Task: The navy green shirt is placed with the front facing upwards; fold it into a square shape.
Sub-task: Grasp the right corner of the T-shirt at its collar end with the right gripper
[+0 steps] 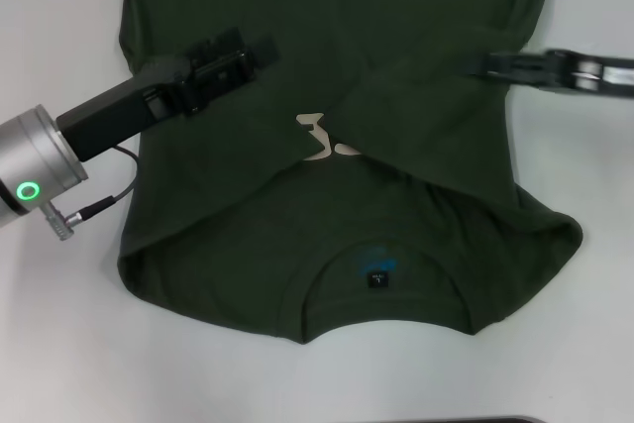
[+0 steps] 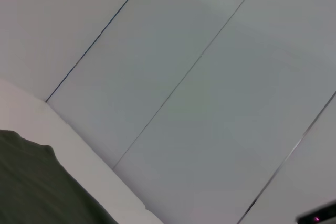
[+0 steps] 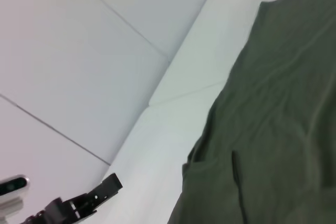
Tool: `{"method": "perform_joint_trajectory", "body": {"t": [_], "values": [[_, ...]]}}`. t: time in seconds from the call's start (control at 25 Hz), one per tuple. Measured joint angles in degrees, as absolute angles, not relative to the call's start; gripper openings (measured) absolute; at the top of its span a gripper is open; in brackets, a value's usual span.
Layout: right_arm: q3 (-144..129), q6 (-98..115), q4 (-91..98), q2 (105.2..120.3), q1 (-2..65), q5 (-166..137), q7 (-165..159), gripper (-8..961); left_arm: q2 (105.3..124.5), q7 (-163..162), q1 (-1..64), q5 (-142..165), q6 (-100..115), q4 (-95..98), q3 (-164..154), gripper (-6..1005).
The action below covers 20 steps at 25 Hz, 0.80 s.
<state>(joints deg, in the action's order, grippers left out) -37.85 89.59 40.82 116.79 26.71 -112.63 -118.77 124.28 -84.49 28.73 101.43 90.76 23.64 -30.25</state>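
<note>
The green shirt [image 1: 327,146] lies spread over the middle of the white bench [image 1: 59,344] in the head view, collar toward the bottom of the frame. Both side panels are folded in over the chest, meeting near the centre, so only a scrap of the cream lettering [image 1: 322,138] peeks out between them. The small dark neck label [image 1: 376,279] shows just inside the collar, lower centre.

The left claw [image 1: 260,51] reaches in from the left edge, sitting over the shirt at upper left of centre; its black fingers are spread wide apart, and they pinch no cloth. The right claw [image 1: 474,63] comes in from the right edge, low over the cloth at upper right; it is blurred, and its fingers cannot be made out.

In the right wrist view, the left claw [image 3: 107,187] shows at the lower left, off the edge of the green cloth.
</note>
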Motion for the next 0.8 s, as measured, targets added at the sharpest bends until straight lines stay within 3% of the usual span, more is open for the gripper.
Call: {"method": "perform_joint_trajectory", "body": {"t": [0.36,0.56,0.8], "values": [[-31.4,100.4,40.9,110.81,18.3,-114.4,-121.8,911,124.28,-83.9,28.7,101.4,90.8,23.6,-30.4,888],[-30.5,102.5,40.4,108.74,16.8,-121.6,-127.3,934,124.22,-83.8,28.9,101.4,90.9,23.6,-30.3,887],[-26.9,105.1,40.2,108.85,16.7,-128.8,-130.7,926,124.25,-83.3,28.9,101.4,91.0,23.5,-30.4,886]]}}
